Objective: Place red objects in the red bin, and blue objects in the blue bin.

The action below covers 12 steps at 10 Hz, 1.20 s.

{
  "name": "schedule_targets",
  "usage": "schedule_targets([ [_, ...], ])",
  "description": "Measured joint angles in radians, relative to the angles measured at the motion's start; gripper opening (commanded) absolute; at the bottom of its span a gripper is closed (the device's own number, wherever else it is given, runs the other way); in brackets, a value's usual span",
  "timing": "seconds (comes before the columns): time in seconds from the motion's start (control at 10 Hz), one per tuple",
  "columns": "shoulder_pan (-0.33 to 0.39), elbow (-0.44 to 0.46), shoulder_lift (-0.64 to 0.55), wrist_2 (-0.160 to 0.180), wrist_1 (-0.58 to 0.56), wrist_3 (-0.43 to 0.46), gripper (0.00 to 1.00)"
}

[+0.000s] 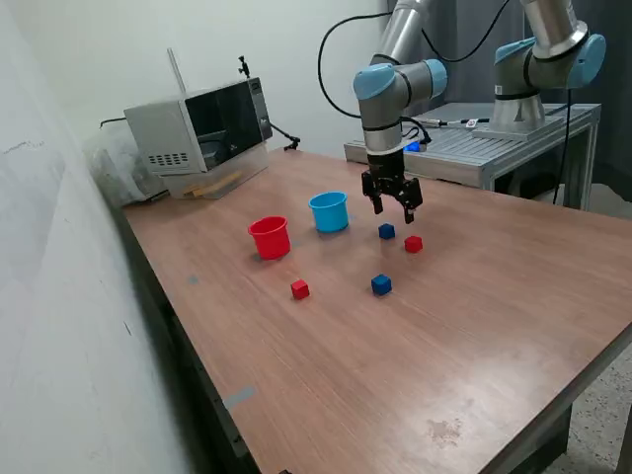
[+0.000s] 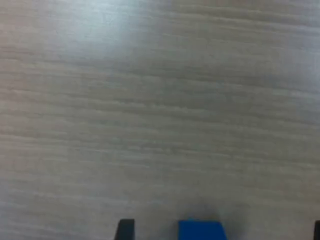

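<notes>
On the wooden table (image 1: 474, 326) stand a red cup (image 1: 269, 237) and a light-blue cup (image 1: 329, 211). One dark-blue cube (image 1: 386, 231) lies just below my gripper (image 1: 392, 210), which hangs open and empty above it. A red cube (image 1: 413, 244) lies beside that cube, toward the exterior view's right. A second dark-blue cube (image 1: 381, 284) and a second red cube (image 1: 299, 288) lie nearer the front. In the wrist view a dark-blue cube (image 2: 201, 230) shows at the picture's edge between the two dark fingertips (image 2: 125, 230).
A microwave (image 1: 202, 123) on a clear box stands at the table's back corner on the exterior view's left. A second robot arm (image 1: 543, 59) stands on a metal bench behind the table. A wall runs along the exterior view's left.
</notes>
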Motion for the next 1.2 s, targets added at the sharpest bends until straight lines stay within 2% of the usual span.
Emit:
schedule_targets([
  [1.1, -0.003, -0.039, 0.046, 0.001, -0.032, -0.066, 1.00],
  [1.2, -0.005, -0.043, 0.049, 0.001, -0.033, -0.067, 0.00],
])
